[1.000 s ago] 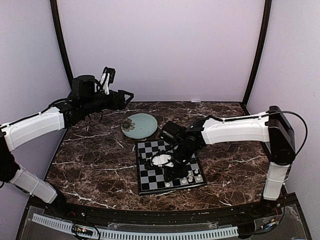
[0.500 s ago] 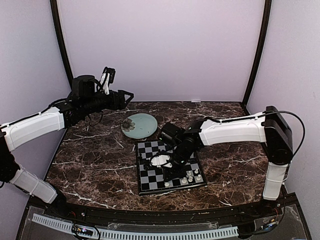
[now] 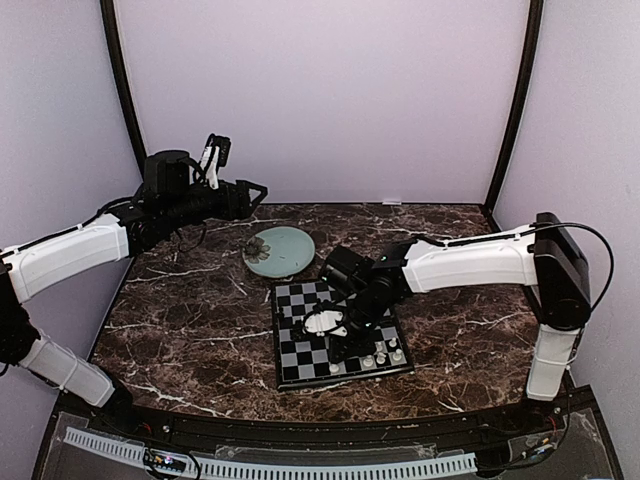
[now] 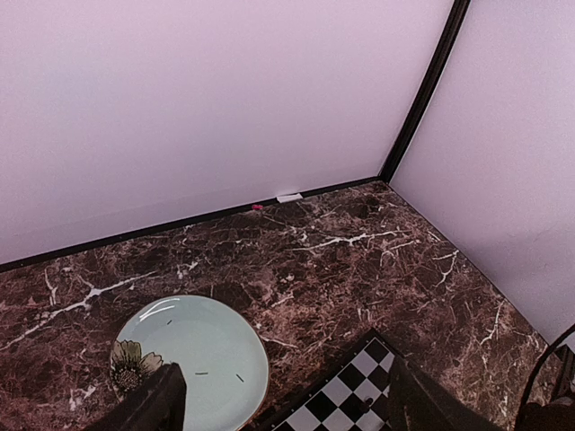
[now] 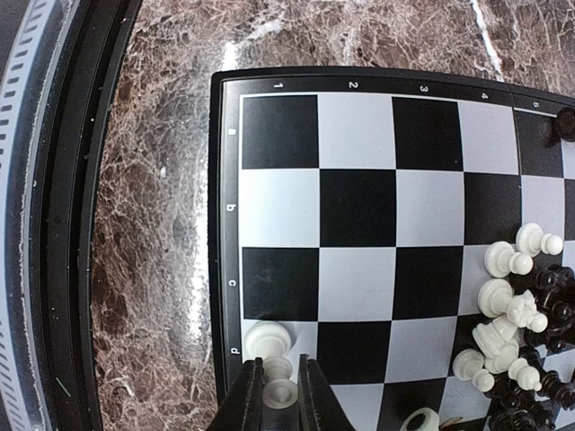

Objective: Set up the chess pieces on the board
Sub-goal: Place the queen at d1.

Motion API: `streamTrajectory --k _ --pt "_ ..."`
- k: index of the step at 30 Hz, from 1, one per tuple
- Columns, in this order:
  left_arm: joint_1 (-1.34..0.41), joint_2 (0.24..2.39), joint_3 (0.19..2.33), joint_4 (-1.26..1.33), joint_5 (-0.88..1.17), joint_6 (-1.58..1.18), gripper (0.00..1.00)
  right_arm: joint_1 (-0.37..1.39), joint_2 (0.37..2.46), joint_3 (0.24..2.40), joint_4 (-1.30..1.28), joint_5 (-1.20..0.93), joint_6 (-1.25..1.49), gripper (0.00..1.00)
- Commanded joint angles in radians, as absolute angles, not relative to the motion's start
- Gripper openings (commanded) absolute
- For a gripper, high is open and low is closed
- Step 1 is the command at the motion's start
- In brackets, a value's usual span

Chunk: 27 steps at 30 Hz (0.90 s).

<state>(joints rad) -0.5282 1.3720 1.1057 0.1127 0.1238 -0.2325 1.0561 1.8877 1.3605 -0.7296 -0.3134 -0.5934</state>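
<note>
L gripper point(image 4: 287, 406): jaws wide, nothing btwn them. Hangs high over the table's back-left, cam looking down at the plate & a corner of the board.
Plate point(image 4: 193, 359): pale green, round, flower print near rim. Sits behind the board, near its back-left corner. No chess figure on it that I can make out.
Board point(image 3: 300, 340): chequered, dark rim, mid-table. Most squares bare, esp. the left side.
R gripper point(image 5: 280, 400): low at the board's near edge, jaws narrow, pinching 1 white piece point(image 5: 280, 388). Prob. a pawn, can't be sure.
Neighbour point(image 5: 267, 339): none; the white disc just ahead of the fingertips is the held piece's base.
Heap point(image 5: 521, 305): white & black pieces jumbled on the board, some tipped over, to the right in the wrist view. Bare squares lie btwn it & the jaws.
Key relation: held piece sits over the edge row, with no neighbour beside it. 1 finger is rim side, 1 inner side.
Nearer arm: R, by far. L is well apart.
Call: set-down step, early in the job; most pieces unsorted.
Risk: tipping the released piece on the way out.
</note>
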Motion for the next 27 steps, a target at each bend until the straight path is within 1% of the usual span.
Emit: streamTrajectory --k 1,27 --pt "-0.529 1.334 1.108 0.11 0.136 -0.233 0.8 1.065 1.868 1.332 -0.739 -0.269 -0.602 0.15" --pt "-0.529 1.334 1.108 0.11 0.14 -0.235 0.8 1.069 1.849 1.359 -0.774 -0.258 -0.596 0.15"
